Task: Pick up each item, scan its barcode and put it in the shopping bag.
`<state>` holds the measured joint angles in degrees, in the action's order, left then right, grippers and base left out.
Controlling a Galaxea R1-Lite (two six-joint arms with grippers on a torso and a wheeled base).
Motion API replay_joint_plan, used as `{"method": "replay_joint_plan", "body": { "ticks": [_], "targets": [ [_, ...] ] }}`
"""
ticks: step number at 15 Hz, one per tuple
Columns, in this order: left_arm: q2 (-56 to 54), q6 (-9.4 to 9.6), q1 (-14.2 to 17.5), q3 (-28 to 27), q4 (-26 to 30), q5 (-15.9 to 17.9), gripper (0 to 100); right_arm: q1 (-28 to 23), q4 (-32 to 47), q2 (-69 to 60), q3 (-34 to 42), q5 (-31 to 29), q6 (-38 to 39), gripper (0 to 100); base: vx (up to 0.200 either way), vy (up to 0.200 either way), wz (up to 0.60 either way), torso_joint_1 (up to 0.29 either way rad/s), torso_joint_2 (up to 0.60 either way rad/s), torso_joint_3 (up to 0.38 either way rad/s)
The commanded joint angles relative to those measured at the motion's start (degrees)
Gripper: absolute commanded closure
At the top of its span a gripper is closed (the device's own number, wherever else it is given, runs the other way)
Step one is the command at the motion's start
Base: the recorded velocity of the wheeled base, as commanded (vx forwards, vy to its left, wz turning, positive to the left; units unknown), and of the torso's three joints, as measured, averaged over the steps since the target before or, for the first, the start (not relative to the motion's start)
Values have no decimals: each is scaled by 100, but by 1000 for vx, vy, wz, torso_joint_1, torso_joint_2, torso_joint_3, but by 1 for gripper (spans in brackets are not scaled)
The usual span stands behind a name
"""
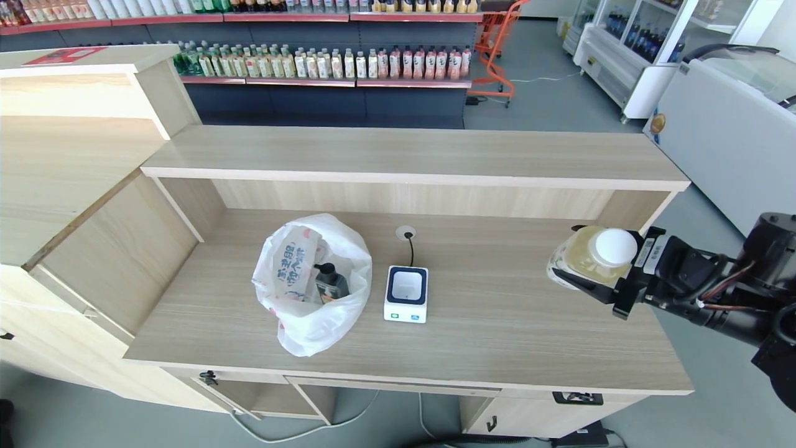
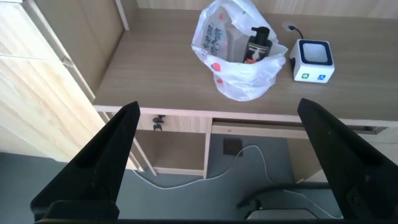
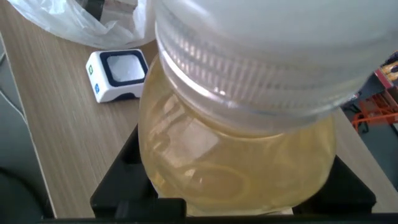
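The right gripper (image 1: 589, 264) is sitting at the right edge of the head view. Its black fingers (image 1: 594, 291) are pinching a clear plastic bottle of pale yellow drink with a white cap (image 1: 578, 258). The bottle is hanging over the right end of the light wooden worktop (image 1: 497, 317), with its cap facing up toward the camera. In the right wrist view the same bottle (image 3: 236, 155) is looming close between the fingers.

A white box-shaped scanner with a dark-framed window (image 1: 406, 294) is resting at the centre of the head view, well apart from the bottle. Just beside the scanner, toward the left of the frame, a white plastic shopping bag (image 1: 298, 333) is standing open. A dark pump bottle (image 1: 329, 283) and a printed packet (image 1: 292, 264) are lying inside it.

In the left wrist view the left gripper (image 2: 219, 109) is hovering off the front edge of the worktop (image 2: 161, 81). Its fingers (image 2: 115, 155) are spread wide and gripping nothing.
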<state>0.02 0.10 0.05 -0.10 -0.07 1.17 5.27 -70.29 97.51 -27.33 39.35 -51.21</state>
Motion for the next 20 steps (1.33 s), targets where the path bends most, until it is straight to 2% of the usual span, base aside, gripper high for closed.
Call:
{"method": "replay_joint_plan", "body": {
  "ticks": [1,12,16,20],
  "targets": [
    [-2,8,4,1,-1,6,0,1,-2,242,-158,11,-3,100,0,200,0,7,2,2],
    [165,25,-22,1,-1,6,0,-8,-134,1200,-765,108,59,100,0,200,0,1,3,2],
    [-2,-27,-5,1,-1,-20,0,-114,-152,1657,-1301,125,173,100,0,0,0,0,0,0],
    [-2,-27,-5,1,-1,-12,0,-193,-152,2290,-1758,477,182,100,0,0,0,0,0,0]
  ]
}}
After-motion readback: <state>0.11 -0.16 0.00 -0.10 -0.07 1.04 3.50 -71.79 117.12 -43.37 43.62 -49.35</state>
